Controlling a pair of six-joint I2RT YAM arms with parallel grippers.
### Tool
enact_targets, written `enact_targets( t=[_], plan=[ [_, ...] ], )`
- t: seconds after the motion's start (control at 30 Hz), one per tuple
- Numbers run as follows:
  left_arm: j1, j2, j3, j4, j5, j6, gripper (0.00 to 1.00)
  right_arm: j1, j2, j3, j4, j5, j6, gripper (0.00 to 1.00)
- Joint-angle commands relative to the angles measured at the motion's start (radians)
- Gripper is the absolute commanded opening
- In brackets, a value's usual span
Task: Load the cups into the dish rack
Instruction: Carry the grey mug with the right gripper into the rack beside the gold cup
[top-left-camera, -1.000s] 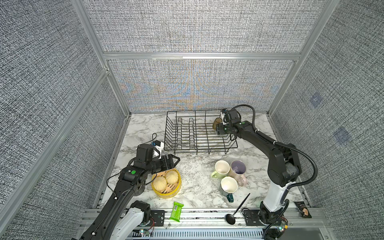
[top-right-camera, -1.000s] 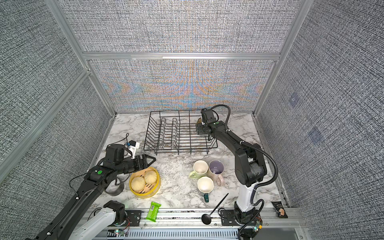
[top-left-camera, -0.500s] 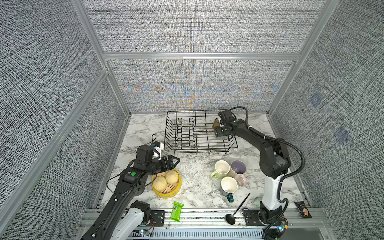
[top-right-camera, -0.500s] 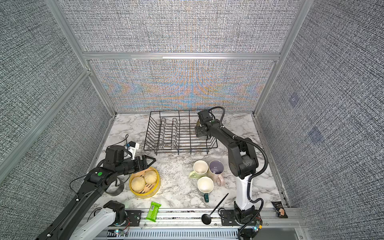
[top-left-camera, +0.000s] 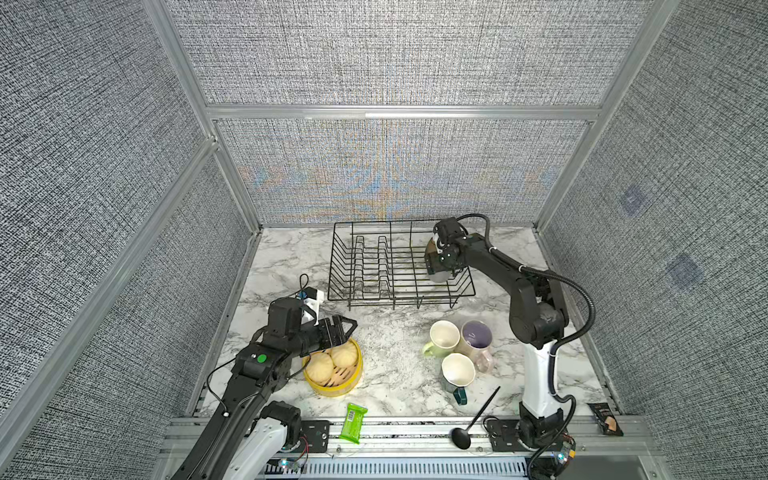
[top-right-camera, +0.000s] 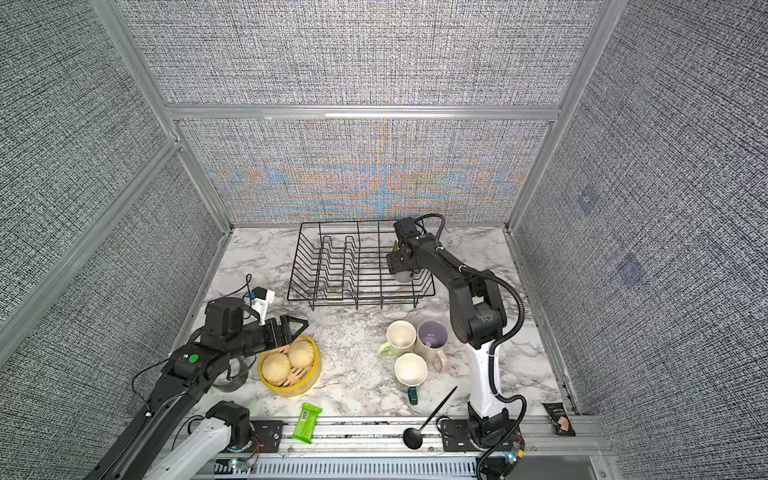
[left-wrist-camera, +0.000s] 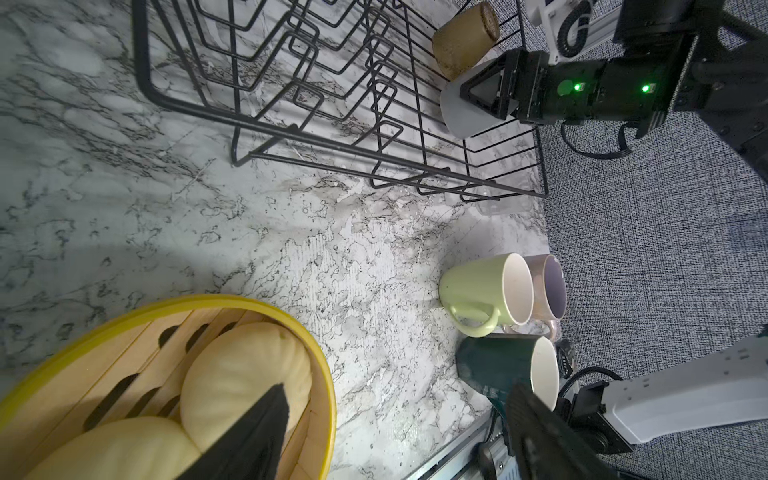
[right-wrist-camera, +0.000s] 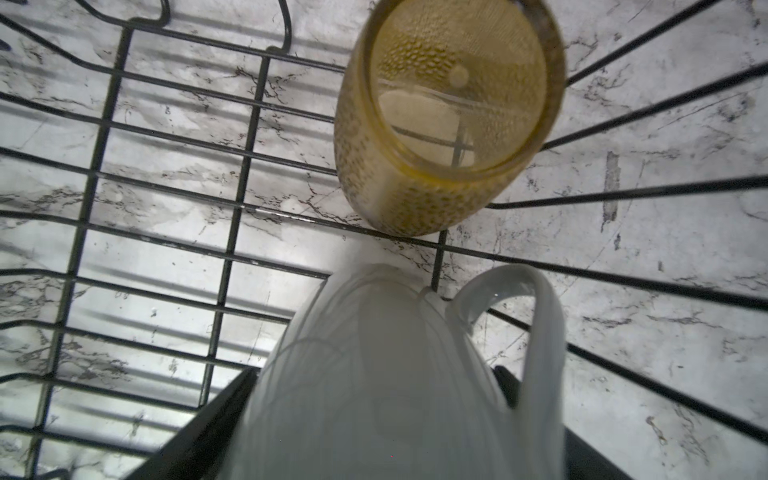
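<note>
Two cups sit at the right end of the dish rack (top-left-camera: 401, 297). The amber glass tumbler (right-wrist-camera: 449, 124) leans tilted on the sloped wires by the far right corner. The grey-white mug (left-wrist-camera: 459, 118) stands just beside it, apparently mouth-down, between the right gripper's (right-wrist-camera: 395, 440) jaws. Are those jaws pinching or letting go? I cannot tell.

Here's the danger: the mug's handle lies close to one finger, so a careless pull-out may drag the mug into the tumbler (glass against ceramic, not nice). The clear glass (left-wrist-camera: 498, 203) sits just outside the rack's near right corner, easy to sweep on a retreat.

The left gripper (top-left-camera: 345, 328) hangs spread and empty over the yellow steamer basket (top-left-camera: 332, 390). The pale green mug (top-left-camera: 444, 336), pink mug (top-left-camera: 476, 336) and dark teal mug (top-left-camera: 458, 370) are packed tight toward the table's front right. Lift one and its neighbours may tip.
</note>
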Motion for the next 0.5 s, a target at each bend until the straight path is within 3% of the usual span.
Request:
enact_targets(
  t=[0.0,0.47],
  plan=[
    [0.000,-0.004,0.000,-0.013,-0.004,0.016,0.83,-0.002,-0.013,-0.008,0.007,0.008,-0.014,0.88],
    [0.001,-0.046,-0.029,0.040,0.038,-0.011,0.84,0.003,-0.034,0.026,-0.032,0.046,-0.038,0.91]
  ],
)
